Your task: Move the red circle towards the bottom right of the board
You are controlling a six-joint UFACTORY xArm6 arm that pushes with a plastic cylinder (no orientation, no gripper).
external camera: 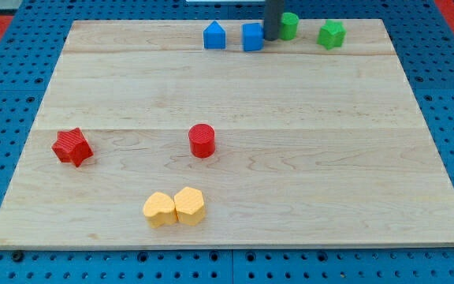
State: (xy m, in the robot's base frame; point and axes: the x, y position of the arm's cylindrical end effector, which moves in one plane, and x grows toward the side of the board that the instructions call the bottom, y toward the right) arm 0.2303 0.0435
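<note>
The dark rod descends vertically from the view's top; my tip [273, 37] rests between the blue square block [252, 36] and the green round block [288, 25], close to both. No jaws exist on this tool, so no opening state applies. The red circle block [202, 140] stands near the middle of the light wooden desk [353, 181], with bare wood extending towards the view's bottom right corner.
</note>
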